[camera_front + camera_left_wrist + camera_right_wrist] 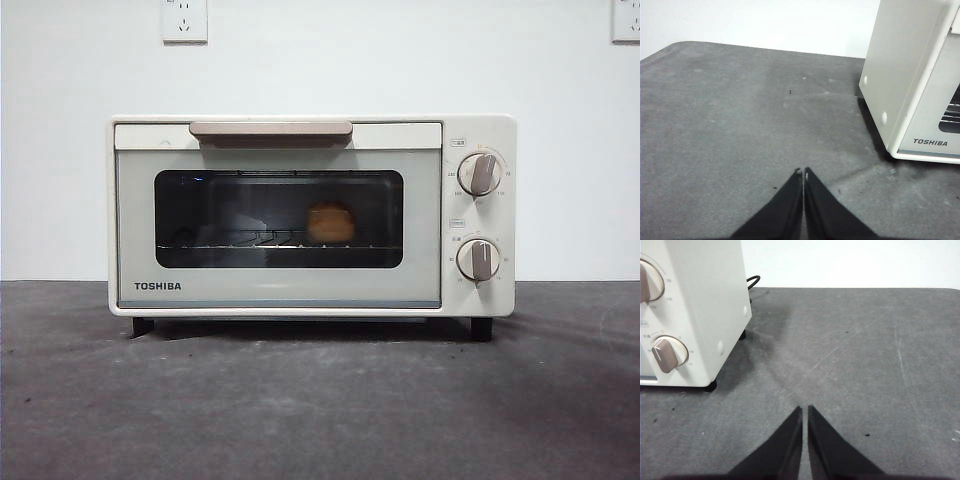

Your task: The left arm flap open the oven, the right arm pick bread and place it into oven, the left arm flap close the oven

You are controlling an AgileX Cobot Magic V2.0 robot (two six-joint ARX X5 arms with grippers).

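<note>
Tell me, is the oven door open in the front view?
No, the oven door is shut flat, and the bread shows behind its glass on the rack.

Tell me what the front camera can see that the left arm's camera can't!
Only the front view shows the bread on the wire rack behind the shut door, the handle, and both knobs. Only the left wrist view shows the left gripper, jaws together above the bare table, and the oven's side wall. Both show the oven with its TOSHIBA name.
</note>
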